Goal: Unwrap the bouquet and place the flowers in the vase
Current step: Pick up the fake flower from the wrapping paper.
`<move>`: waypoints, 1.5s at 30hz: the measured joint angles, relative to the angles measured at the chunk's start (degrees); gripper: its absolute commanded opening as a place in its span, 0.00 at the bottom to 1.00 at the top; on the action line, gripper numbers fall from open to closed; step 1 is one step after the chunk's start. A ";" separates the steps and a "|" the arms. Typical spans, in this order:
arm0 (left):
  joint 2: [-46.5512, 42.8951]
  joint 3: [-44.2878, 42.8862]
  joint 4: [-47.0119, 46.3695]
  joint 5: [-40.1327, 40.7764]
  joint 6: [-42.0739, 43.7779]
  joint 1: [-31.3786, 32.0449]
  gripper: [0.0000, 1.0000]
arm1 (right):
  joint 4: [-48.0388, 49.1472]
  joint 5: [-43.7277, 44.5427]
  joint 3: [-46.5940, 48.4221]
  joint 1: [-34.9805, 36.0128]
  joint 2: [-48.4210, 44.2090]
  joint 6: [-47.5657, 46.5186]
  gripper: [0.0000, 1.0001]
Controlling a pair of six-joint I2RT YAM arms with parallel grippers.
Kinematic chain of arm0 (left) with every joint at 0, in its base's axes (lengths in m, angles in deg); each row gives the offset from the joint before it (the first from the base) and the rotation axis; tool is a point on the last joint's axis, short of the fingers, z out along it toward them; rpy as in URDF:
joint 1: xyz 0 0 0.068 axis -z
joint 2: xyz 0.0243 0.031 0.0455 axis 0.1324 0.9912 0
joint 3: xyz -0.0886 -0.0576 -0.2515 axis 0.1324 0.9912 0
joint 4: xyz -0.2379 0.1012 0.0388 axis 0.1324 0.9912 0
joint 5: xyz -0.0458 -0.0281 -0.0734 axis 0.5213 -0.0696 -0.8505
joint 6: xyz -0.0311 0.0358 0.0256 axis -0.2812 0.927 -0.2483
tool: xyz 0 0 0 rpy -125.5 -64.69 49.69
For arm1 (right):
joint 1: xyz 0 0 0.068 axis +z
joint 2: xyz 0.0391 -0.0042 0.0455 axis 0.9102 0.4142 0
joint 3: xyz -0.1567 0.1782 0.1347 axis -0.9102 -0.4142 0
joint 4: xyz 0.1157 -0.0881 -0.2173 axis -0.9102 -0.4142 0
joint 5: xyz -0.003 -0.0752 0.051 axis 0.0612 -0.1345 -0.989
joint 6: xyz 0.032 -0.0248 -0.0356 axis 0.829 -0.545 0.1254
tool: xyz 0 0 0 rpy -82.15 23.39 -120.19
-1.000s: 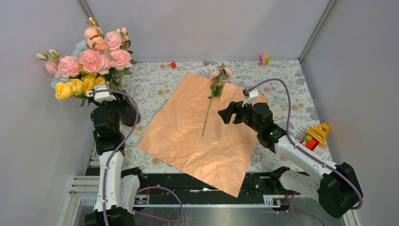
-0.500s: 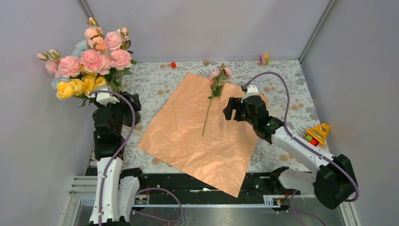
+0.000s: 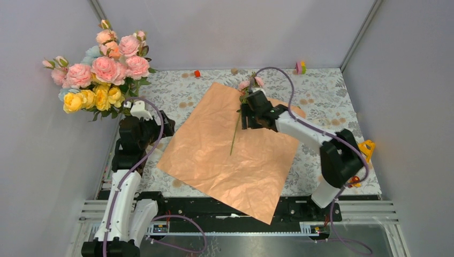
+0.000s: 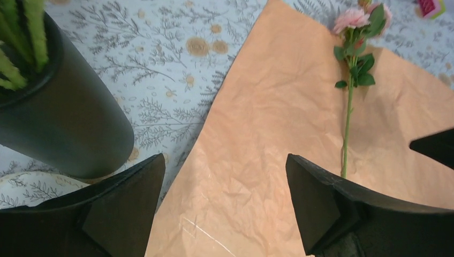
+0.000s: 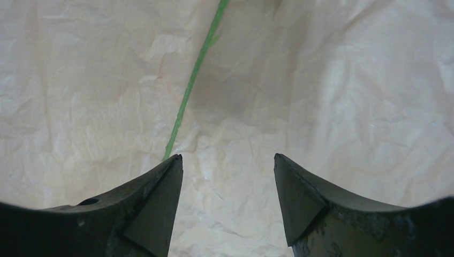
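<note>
Pale grey walls (image 3: 230,32) on three sides, plain. Metal posts (image 3: 362,35) run up both back corners. Table wears a white cloth (image 3: 176,88) with grey leaf print and brown-gold spots. Black base plate (image 3: 214,206) and silver rail (image 3: 230,233) along the near edge. Lighting even, shadows soft.

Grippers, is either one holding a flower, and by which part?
Neither. Left gripper and right gripper are both open and empty; the flower lies loose on the paper.

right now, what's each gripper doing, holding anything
Left gripper: open, holding nothing, beside the vase.
Right gripper: open, holding nothing, over the wrapping paper, next to the flower stem.
</note>
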 measured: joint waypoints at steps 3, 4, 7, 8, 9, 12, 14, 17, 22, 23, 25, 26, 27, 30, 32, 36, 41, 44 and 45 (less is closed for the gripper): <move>0.79 -0.02 1.70 -0.50 0.92 0.37 0.91 | -3.50 0.81 6.80 1.51 7.30 1.22 0.68; 0.72 -0.02 1.88 -0.57 1.11 0.55 0.91 | -4.42 0.87 9.35 1.84 10.08 1.57 0.68; 0.68 -0.02 2.19 -0.44 1.99 1.03 0.91 | -7.23 1.31 15.89 2.38 16.81 2.34 0.67; 0.68 -0.02 2.29 -0.31 2.25 1.16 0.91 | -8.24 1.60 17.94 2.54 18.84 2.49 0.67; 0.61 -0.02 2.43 -0.11 2.51 1.55 0.91 | -9.42 1.88 20.06 2.67 20.74 2.60 0.66; 0.50 -0.02 2.75 0.63 3.04 2.82 0.91 | -12.72 2.89 26.53 3.13 26.10 2.71 0.65; 0.31 -0.02 3.26 0.96 3.48 3.76 0.91 | -14.64 4.07 30.69 3.56 29.27 2.71 0.63; 0.22 -0.02 3.41 1.55 3.93 4.83 0.91 | -16.76 5.14 34.62 4.13 32.54 2.67 0.60; -0.24 -0.02 3.80 2.84 4.50 6.27 0.91 | -20.17 6.10 39.69 4.39 37.38 2.67 0.53; -0.39 -0.02 3.78 3.02 4.52 6.49 0.91 | -20.63 6.49 40.13 4.46 38.05 2.67 0.52; -0.57 -0.02 3.78 3.45 4.72 6.93 0.92 | -21.51 6.91 40.33 4.48 38.80 2.67 0.49; -0.57 -0.02 3.78 3.54 4.76 7.10 0.92 | -21.97 7.06 40.33 4.48 38.99 2.64 0.49; -0.57 -0.02 3.80 3.65 4.92 7.30 0.92 | -22.25 7.19 40.33 4.48 39.12 2.62 0.48; -0.57 -0.02 3.82 3.82 4.98 7.58 0.92 | -22.86 7.28 40.33 4.48 39.21 2.67 0.47; -0.57 -0.02 3.85 3.93 5.03 7.63 0.92 | -22.86 7.26 40.26 4.42 39.21 2.71 0.45; -0.57 -0.02 4.00 4.20 5.14 7.67 0.92 | -21.92 6.29 39.47 4.07 39.04 3.67 0.31; -0.59 -0.02 4.42 4.52 5.16 7.67 0.92 | -20.94 5.27 38.16 3.17 38.25 4.68 0.06; -0.57 -0.02 4.52 4.66 5.16 7.67 0.92 | -19.45 5.03 36.57 2.51 37.35 5.64 0.00; -0.57 -0.02 4.52 4.66 5.14 7.67 0.92 | -18.58 5.01 35.67 2.43 36.85 5.86 0.00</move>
